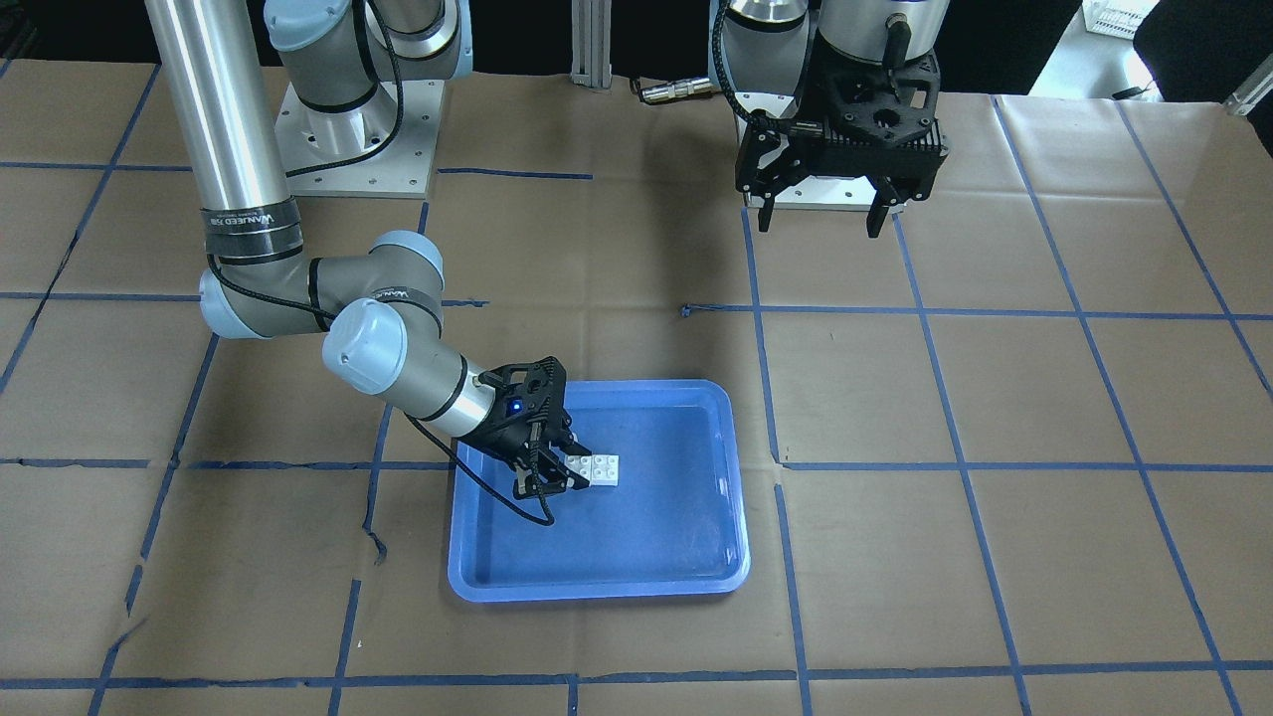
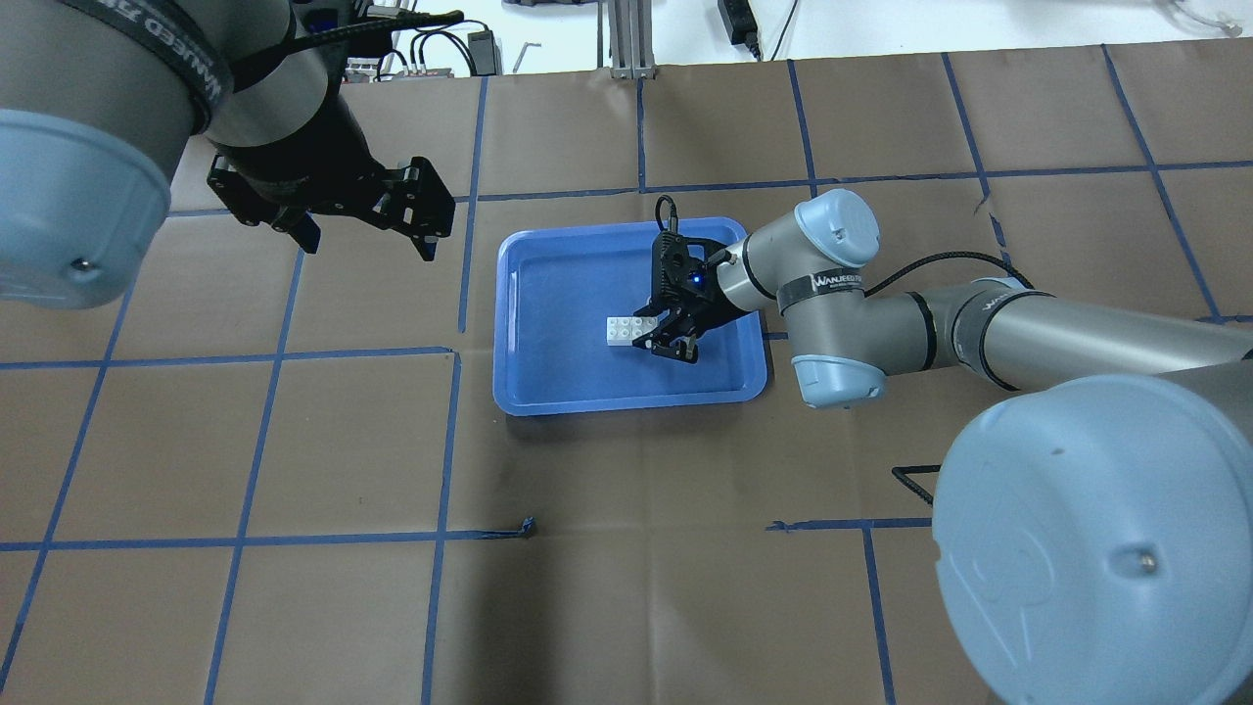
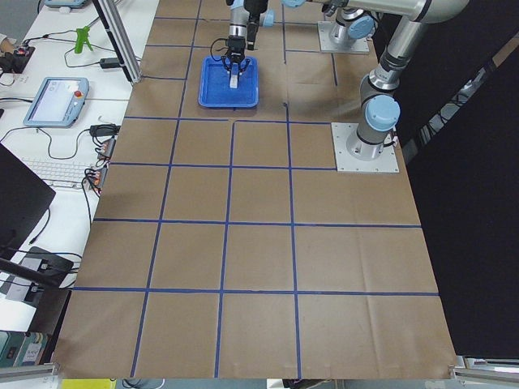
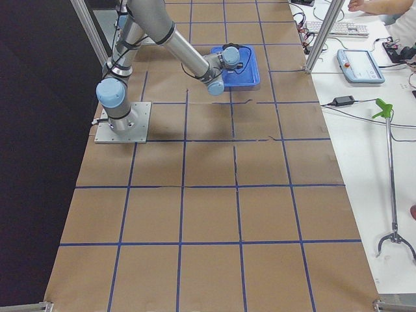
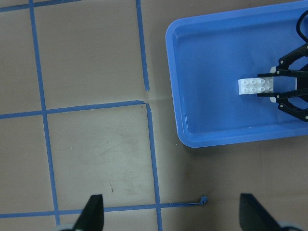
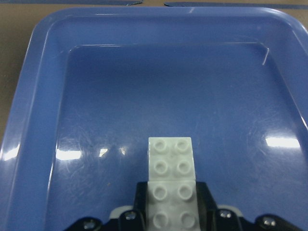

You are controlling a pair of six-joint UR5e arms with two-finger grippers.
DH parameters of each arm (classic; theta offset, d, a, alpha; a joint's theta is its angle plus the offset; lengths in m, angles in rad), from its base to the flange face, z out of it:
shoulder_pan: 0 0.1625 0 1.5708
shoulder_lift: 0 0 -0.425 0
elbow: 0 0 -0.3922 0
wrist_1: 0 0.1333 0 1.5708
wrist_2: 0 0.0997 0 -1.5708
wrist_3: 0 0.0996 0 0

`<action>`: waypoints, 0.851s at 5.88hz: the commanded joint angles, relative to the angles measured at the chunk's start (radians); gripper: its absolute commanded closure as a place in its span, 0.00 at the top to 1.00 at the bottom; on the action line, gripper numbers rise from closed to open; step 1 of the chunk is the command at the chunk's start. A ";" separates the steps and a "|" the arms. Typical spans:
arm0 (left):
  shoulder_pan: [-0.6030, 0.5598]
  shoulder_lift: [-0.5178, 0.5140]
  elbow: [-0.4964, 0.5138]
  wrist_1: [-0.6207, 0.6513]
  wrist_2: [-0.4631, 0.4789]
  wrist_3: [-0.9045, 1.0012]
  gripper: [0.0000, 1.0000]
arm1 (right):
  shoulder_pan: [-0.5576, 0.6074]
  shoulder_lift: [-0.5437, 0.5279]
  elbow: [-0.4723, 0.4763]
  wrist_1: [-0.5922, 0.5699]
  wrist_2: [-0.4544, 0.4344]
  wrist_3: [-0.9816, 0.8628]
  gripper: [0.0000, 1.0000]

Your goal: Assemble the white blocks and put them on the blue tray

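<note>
The blue tray (image 1: 597, 592) lies near the table's middle; it also shows in the overhead view (image 2: 626, 403) and the right wrist view (image 6: 29, 120). The two white blocks (image 1: 602, 467) are joined end to end into one strip inside the tray, studs up. My right gripper (image 1: 562, 465) reaches into the tray and its fingers clamp the near block of the strip (image 6: 172, 163) from both sides. I cannot tell whether the strip rests on the tray floor or hangs just above it. My left gripper (image 1: 820, 217) is open and empty, high above the table and away from the tray.
The table is covered in brown paper with a blue tape grid (image 2: 450, 441). The arm bases (image 1: 358, 149) stand at the robot's edge. In the side views, a keyboard and a teach pendant (image 3: 53, 101) lie beyond the far table edge.
</note>
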 commanded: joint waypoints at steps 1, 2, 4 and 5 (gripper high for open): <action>-0.001 0.000 -0.002 0.000 0.000 0.000 0.99 | 0.002 0.000 0.003 0.000 0.000 0.002 0.27; -0.001 0.002 -0.002 0.000 0.000 0.000 0.99 | 0.002 0.000 0.004 -0.003 0.000 0.002 0.27; -0.001 0.014 -0.010 0.000 0.002 0.002 0.99 | 0.002 0.000 0.006 -0.013 0.001 0.003 0.27; -0.001 0.014 -0.010 0.000 0.002 0.002 0.99 | 0.002 0.002 0.006 -0.014 0.004 0.003 0.27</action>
